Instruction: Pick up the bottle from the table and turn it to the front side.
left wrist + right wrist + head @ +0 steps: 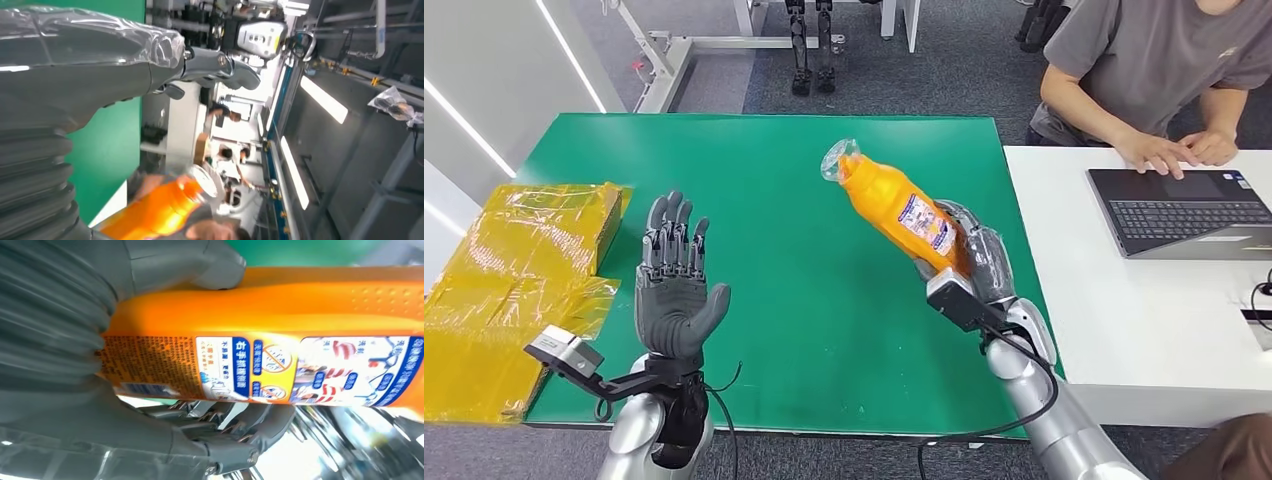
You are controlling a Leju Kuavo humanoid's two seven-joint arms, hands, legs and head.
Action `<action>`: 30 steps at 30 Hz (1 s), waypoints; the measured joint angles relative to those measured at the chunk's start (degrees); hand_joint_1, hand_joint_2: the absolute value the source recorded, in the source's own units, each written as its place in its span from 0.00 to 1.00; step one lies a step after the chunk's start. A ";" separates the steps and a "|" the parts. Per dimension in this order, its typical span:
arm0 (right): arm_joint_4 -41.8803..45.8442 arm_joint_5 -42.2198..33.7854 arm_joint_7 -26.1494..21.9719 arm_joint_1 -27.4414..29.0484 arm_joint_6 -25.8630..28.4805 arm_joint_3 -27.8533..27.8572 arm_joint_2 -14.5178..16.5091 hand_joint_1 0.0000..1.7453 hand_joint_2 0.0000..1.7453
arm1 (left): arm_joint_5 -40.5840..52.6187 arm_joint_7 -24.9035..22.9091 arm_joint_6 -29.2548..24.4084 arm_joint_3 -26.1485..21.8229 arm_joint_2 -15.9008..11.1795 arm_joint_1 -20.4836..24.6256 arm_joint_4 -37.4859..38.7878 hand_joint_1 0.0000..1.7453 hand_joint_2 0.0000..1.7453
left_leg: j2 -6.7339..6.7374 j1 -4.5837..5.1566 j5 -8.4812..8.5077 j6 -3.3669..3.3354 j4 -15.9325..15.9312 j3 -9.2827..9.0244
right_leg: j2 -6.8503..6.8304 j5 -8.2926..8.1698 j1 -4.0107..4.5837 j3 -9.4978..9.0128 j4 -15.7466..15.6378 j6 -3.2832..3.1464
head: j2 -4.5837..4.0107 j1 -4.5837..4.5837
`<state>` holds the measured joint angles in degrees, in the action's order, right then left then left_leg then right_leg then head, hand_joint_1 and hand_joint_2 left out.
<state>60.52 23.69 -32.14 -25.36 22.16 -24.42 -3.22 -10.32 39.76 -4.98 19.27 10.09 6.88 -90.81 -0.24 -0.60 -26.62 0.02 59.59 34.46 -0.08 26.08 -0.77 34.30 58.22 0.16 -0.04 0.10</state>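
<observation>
My right hand (974, 255) grips the lower end of an orange bottle (896, 207) and holds it in the air above the green table (774, 170), tilted with its cap end up and to the left. A clear cap covers the mouth. Its white and blue label (310, 370) with small print faces my right wrist camera, the thumb (200, 262) pressing on one side and the fingers (235, 422) curled under the other. My left hand (674, 290) is raised over the table's near left part, palm up and fingers spread, with nothing in it. The bottle (160, 210) also appears blurred in the left wrist view.
A yellow plastic-wrapped package (514, 280) lies on the table's left end. To the right stands a white table (1144, 320) with a laptop (1184, 210), where a seated person (1154, 70) rests both hands. A metal frame (694, 45) stands beyond the green table.
</observation>
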 joint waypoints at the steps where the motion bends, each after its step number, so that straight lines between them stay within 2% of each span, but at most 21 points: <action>1: 1.71 -0.28 -1.05 1.46 1.15 0.56 0.44 1.00 1.00 | -0.39 -0.27 1.01 0.04 0.10 0.53 0.53 0.00 1.00 | -0.01 0.00 0.00 0.00 0.00 0.00 | -0.01 0.00 0.00 0.00 0.00 0.00 | 0.00 -0.01; 7: 10.92 -0.55 -2.94 7.38 3.50 1.66 2.59 1.00 1.00 | -1.94 -2.40 3.84 0.48 0.62 5.05 3.95 0.00 1.00 | 0.07 -0.01 0.00 0.00 -0.02 0.00 | 0.08 0.00 0.00 0.04 0.02 -0.01 | 0.00 0.00; 16: 16.92 1.12 -5.59 9.22 3.72 1.30 4.63 1.00 1.00 | -4.59 -8.14 7.59 2.07 1.61 8.81 8.53 0.00 1.00 | 0.06 0.00 0.00 0.00 -0.01 0.00 | 0.08 -0.01 0.00 0.03 0.02 0.00 | 0.00 -0.01; 19: 17.92 2.11 -5.42 9.68 3.17 0.62 5.13 1.00 1.00 | -4.77 -8.73 8.85 3.12 2.03 9.41 10.14 0.00 1.00 | 0.06 0.00 0.00 0.00 -0.01 0.01 | 0.08 -0.01 0.00 0.03 0.01 0.00 | 0.00 -0.01; 23: 18.10 3.33 -4.59 9.92 1.39 -0.17 5.41 1.00 1.00 | -4.78 -8.77 9.84 4.29 2.15 9.70 11.79 0.00 1.00 | 0.06 0.00 0.00 0.00 -0.01 0.01 | 0.09 0.00 0.00 0.04 0.01 0.00 | 0.00 0.00; 30: 16.61 4.31 -2.17 8.66 -5.44 -1.39 5.91 1.00 1.00 | -4.86 -8.77 10.60 5.08 2.46 10.44 13.61 0.00 1.00 | 0.07 0.00 0.00 0.01 -0.02 0.01 | 0.09 -0.01 0.00 0.03 0.03 -0.01 | 0.00 0.00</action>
<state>77.13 28.00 -34.31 -16.70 16.71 -25.81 2.69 -15.17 30.99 5.62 24.35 12.55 17.32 -77.20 -0.17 -0.61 -26.62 0.03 59.57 34.47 0.02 26.07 -0.77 34.33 58.25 0.14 -0.04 0.10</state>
